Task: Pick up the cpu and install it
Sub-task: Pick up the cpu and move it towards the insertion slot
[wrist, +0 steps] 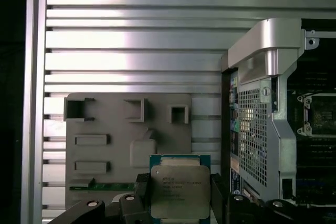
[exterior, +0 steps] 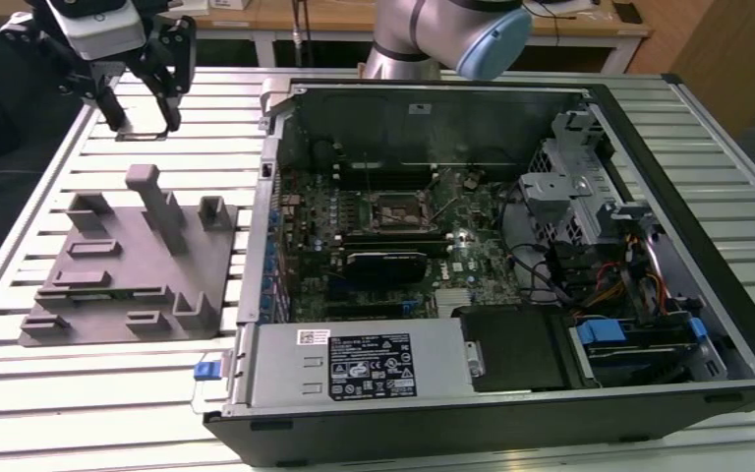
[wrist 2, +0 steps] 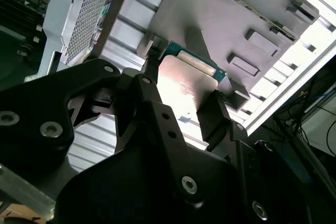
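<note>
Over the slatted table [exterior: 36, 393], exterior view: the gripper [exterior: 145, 123] hangs raised, fingers pointing down.
Fixture block [exterior: 115, 285]: grey, on the table, lower than the gripper.
Computer case [exterior: 509, 246]: open, well apart from the gripper, toward the exterior view's right.
Second wrist view, gripper [wrist 2: 184, 90]: clenched on the cpu [wrist 2: 181, 80], a black finger [wrist 2: 215, 111] on each opposite edge.
Cpu: held clear above the fixture block [wrist 2: 210, 14].
First wrist view, cpu [wrist: 179, 190]: silvery top, green rim, between the fingers of the gripper [wrist: 179, 203], over the fixture block [wrist: 121, 129]; computer case [wrist: 262, 129] beside.
</note>
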Robot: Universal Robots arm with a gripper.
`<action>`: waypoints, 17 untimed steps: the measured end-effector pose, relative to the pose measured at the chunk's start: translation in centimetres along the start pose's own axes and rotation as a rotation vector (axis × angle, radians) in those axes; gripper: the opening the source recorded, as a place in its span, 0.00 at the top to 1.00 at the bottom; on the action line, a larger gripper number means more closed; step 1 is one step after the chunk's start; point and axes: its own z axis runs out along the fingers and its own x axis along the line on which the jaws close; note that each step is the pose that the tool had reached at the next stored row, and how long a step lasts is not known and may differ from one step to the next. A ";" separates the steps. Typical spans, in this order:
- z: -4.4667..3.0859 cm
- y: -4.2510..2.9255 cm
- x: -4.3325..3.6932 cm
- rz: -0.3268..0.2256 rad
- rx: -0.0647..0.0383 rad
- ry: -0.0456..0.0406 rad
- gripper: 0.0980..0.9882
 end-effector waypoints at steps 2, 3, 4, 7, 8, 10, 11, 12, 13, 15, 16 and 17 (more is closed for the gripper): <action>0.00 0.04 -0.16 0.000 0.000 0.0000 0.50; 0.01 0.05 -0.24 0.000 0.000 0.0000 0.50; 0.01 0.07 -0.31 0.000 0.000 -0.0001 0.50; 0.01 0.12 -0.57 0.000 0.000 0.0000 0.50; 0.02 0.14 -0.65 0.000 0.000 0.0000 0.50; 0.02 0.17 -0.84 0.000 0.000 0.0000 0.50; 0.02 0.19 -0.93 0.000 0.000 0.0000 0.50; 0.02 0.21 -1.02 0.000 0.000 -0.0001 0.50; 0.02 0.23 -1.11 0.000 0.000 0.0000 0.50; 0.03 0.26 -1.30 0.000 0.000 0.0000 0.50; 0.03 0.28 -1.39 0.000 0.000 0.0000 0.50; 0.02 0.30 -1.48 0.000 0.000 0.0000 0.50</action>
